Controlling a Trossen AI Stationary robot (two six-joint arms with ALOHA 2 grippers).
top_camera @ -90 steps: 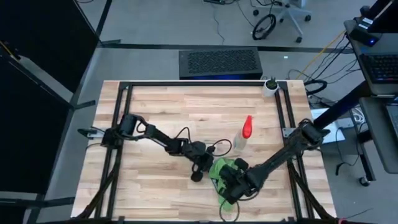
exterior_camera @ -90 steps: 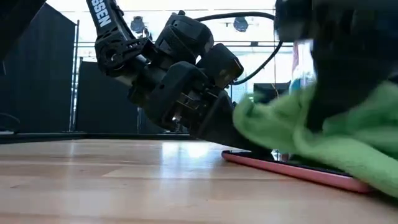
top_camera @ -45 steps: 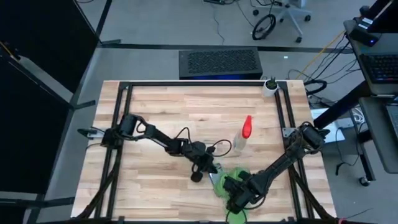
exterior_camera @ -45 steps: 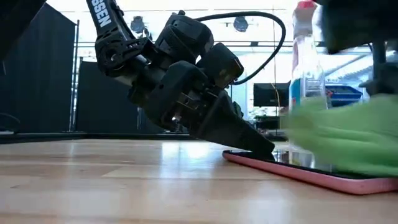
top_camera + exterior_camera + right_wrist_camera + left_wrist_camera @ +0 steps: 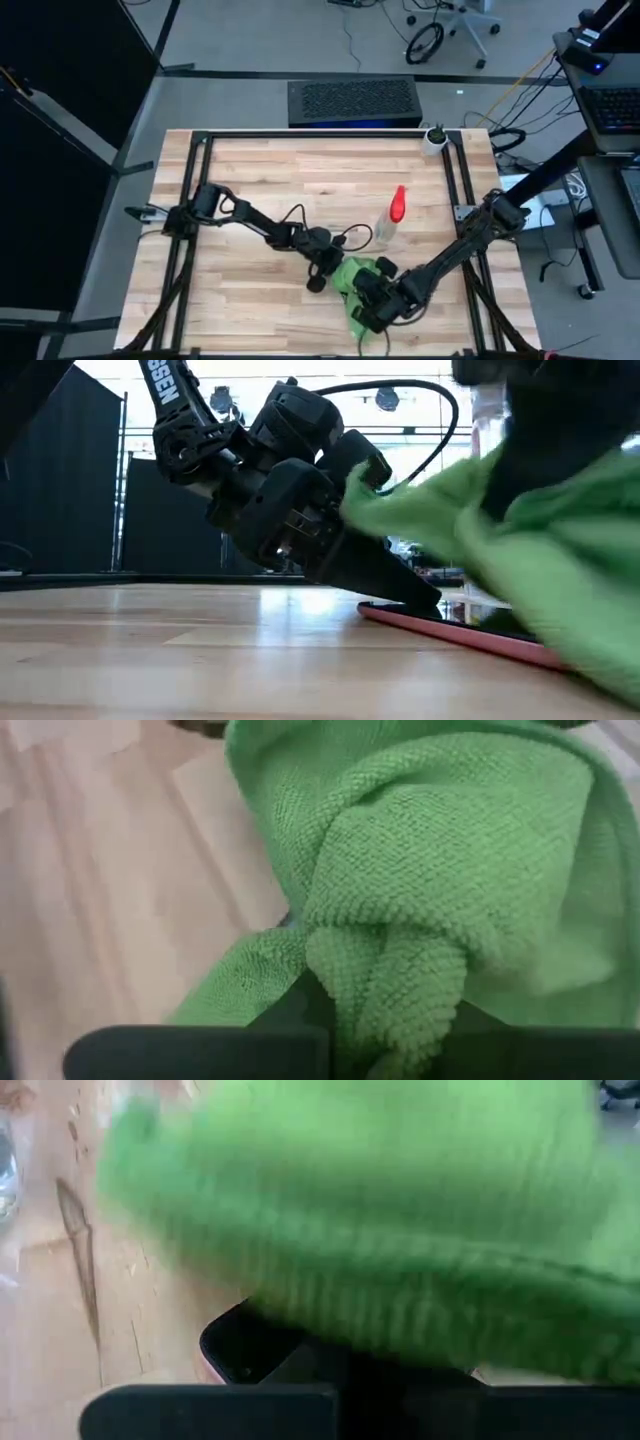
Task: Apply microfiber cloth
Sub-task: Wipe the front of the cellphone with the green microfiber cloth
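- Readable writing: white capitals ending in "SSEN" on the left arm's upper link, seen in the low view; the start of the word runs out of frame.
- Blue label on the spray bottle (image 5: 392,216) with red nozzle, lettering too small to read.
- Microfiber cloth (image 5: 360,277): bright green, soft, knitted looped texture plain in the right wrist view, bunched and twisted into thick folds, far larger than the phone under it.
- Draped over the phone (image 5: 450,631), a flat black slab with a reddish edge lying on the wooden tabletop (image 5: 250,180), near the front edge, right of centre.
- Right end effector (image 5: 372,300) closed on a gathered fold of the cloth, gripped from above; loose cloth spills out beyond the fingers toward the left arm.
- Left end effector (image 5: 325,272) just beside the cloth's left edge, fingertips pressed down at the phone's near end; cannot tell whether its fingers are apart or together.
- In the low view, a green fold lies against the left wrist housing, and cloth fills most of the left wrist view, with one black corner of the phone peeking from beneath.
- Spray bottle upright behind the cloth, apart from it.
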